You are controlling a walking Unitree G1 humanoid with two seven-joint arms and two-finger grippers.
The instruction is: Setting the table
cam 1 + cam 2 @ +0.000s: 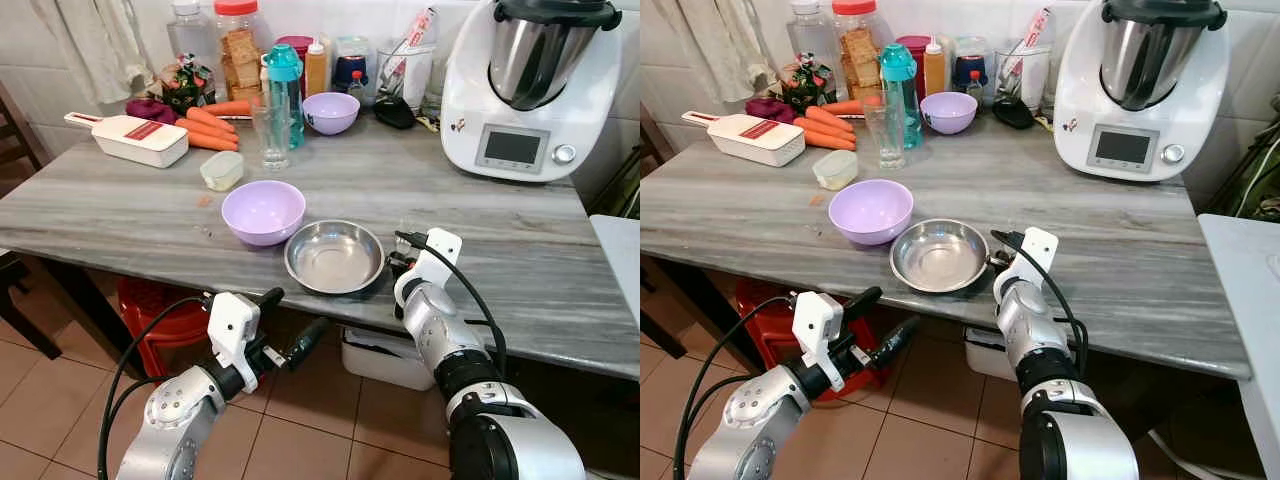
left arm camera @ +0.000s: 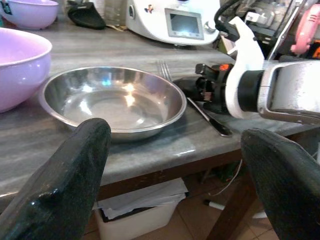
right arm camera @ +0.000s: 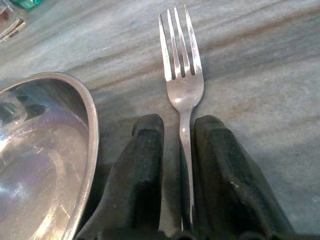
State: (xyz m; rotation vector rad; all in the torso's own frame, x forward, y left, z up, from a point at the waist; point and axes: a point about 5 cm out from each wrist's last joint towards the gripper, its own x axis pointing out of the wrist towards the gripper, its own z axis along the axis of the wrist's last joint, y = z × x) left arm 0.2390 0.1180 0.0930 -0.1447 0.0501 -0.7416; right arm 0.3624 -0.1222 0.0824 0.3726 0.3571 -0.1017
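Note:
A steel bowl (image 1: 334, 256) sits near the front edge of the grey table (image 1: 500, 250), with a large purple bowl (image 1: 263, 211) touching its left side. A fork (image 3: 182, 75) lies flat on the table just right of the steel bowl, tines pointing away from me. My right gripper (image 3: 179, 140) rests low on the tabletop, open around the fork's handle. My left gripper (image 1: 296, 312) hangs open just off the table's front edge, pointing toward the steel bowl, with nothing between its fingers (image 2: 75, 165).
A white kitchen machine (image 1: 530, 85) stands at the back right. A glass (image 1: 271, 135), teal bottle (image 1: 285, 85), small purple bowl (image 1: 331, 112), carrots (image 1: 210, 128), slicer (image 1: 130, 138) and jars crowd the back left. Under the table are a red stool (image 1: 160, 305) and white bin (image 1: 385, 360).

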